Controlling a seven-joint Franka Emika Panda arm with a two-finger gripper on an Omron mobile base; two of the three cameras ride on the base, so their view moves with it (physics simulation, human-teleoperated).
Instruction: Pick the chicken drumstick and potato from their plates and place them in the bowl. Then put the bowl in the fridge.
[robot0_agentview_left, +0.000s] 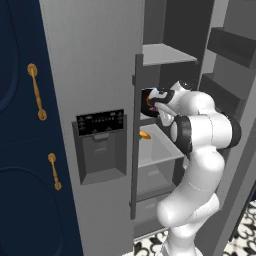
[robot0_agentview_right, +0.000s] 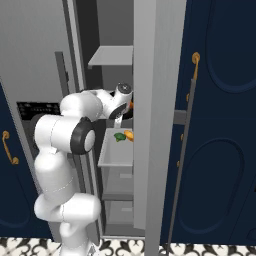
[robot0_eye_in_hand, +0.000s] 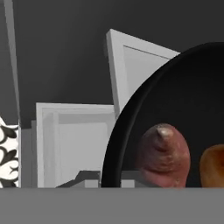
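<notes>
The black bowl (robot0_eye_in_hand: 175, 100) fills the right of the hand view, with the reddish-purple potato (robot0_eye_in_hand: 164, 155) and the orange end of the chicken drumstick (robot0_eye_in_hand: 214, 166) lying inside it. From the left base view the bowl (robot0_agentview_left: 148, 102) hangs inside the open fridge (robot0_agentview_left: 95, 75), above a grey shelf (robot0_agentview_left: 160, 150). My gripper (robot0_agentview_left: 156, 104) is shut on the bowl's rim. In the right base view my hand (robot0_agentview_right: 120, 107) reaches in behind the fridge door (robot0_agentview_right: 150, 125). The plates are out of view.
An orange item (robot0_agentview_right: 129, 135) and a green one (robot0_agentview_right: 119, 136) lie on the fridge shelf below the bowl. Another shelf (robot0_agentview_left: 165, 52) sits above. Navy cabinets with gold handles (robot0_agentview_left: 36, 90) flank the fridge. The door's dispenser panel (robot0_agentview_left: 100, 122) faces forward.
</notes>
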